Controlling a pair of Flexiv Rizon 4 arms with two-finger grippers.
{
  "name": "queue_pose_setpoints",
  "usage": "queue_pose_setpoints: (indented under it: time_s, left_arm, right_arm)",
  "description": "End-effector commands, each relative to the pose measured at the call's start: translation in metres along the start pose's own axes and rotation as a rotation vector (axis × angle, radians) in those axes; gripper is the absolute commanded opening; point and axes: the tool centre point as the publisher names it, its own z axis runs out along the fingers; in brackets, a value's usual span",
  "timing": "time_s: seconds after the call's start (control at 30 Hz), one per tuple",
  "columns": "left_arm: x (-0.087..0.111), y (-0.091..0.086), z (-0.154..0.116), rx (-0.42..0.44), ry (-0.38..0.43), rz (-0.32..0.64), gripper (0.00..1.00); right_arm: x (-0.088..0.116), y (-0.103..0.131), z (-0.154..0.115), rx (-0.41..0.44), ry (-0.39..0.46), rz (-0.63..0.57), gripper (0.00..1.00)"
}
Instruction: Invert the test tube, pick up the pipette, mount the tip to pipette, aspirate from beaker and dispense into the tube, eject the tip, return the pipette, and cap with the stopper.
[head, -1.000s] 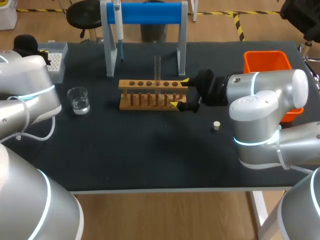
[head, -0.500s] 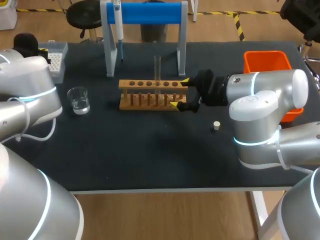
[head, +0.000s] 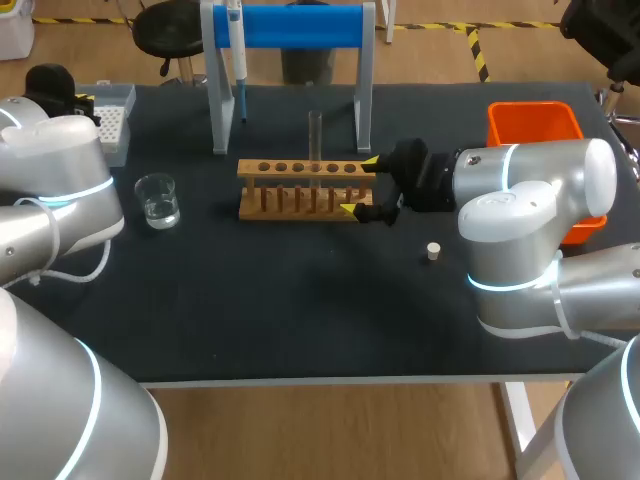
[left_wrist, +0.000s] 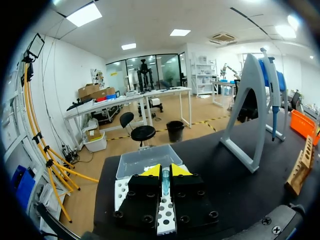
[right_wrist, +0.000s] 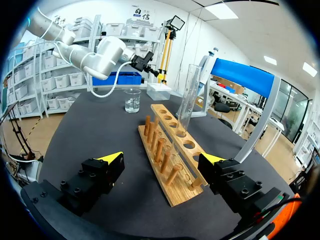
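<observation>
The rack (head: 300, 200) stands mid-counter (head: 300, 310), long side running left to right. The tube (head: 314, 135) stands upright in one of its holes, right of the rack's middle, rising well above the wood.

The right claw (head: 360, 186) is spread wide at the rack's right end, one yellow tip on the far side and one on the near side. In the right wrist view neither finger touches the wood and nothing is gripped. The tube is ahead of the claw, with free holes between it and the rack's end.

Just behind the rack is the stand (head: 290, 25) with its blue bar, its right leg close to the rack's far right corner. The pipette (head: 237, 55) hangs at the stand's left end, tip down.

The left claw (left_wrist: 164, 172) hangs over the tip box (left_wrist: 142, 161) at the far left of the counter. Its fingers are drawn together to a narrow slit and hold a small clear tube.

The beaker (head: 158, 200), with clear liquid in it, sits left of the rack, between it and the left arm. The stopper (head: 433, 251) lies alone on the counter, near and right of the right claw. The orange bin (head: 535, 122) is at the far right, partly hidden by the right arm.
</observation>
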Motion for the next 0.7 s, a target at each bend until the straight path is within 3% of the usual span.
queue_pose_setpoints:
  time_s: [0.03, 0.7]
  left_arm:
    - [0.001, -0.002, -0.002, 0.0, -0.007, 0.001, 0.0]
    - [0.001, -0.012, -0.007, 0.024, -0.019, 0.009, 0.0]
  right_arm:
    - [-0.001, 0.0, 0.0, 0.001, 0.003, 0.0, 1.0]
    - [-0.001, 0.0, 0.0, 0.001, 0.003, 0.0, 1.0]
